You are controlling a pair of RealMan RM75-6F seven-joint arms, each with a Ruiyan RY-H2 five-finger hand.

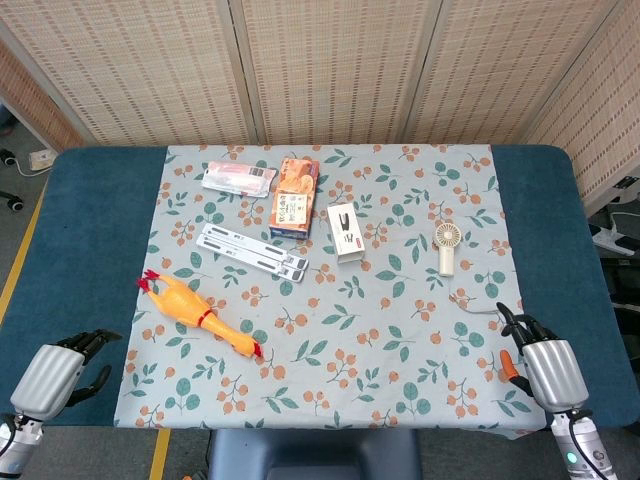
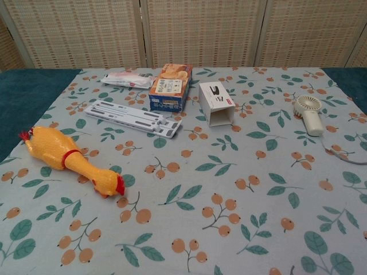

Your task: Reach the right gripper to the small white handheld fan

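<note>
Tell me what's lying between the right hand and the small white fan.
Only bare floral tablecloth lies between the right hand and the small white fan, apart from a thin cord; the head view shows this.

On the table [image 1: 90, 200] lies one cloth [image 1: 400, 330]. On it: one fan [image 1: 447, 246] at three o'clock, one rubber chicken [image 1: 197, 313] at eight, one white box [image 1: 345, 231] near centre, one orange box [image 1: 294, 197] at twelve, one packet [image 1: 237, 178] at eleven, one grey stand [image 1: 252, 251] at ten. Two hands: left [image 1: 62, 372] at seven, right [image 1: 540, 360] at five.

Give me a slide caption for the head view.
Right hand waits at the table edge, short of the white fan lying on the floral cloth.
</note>
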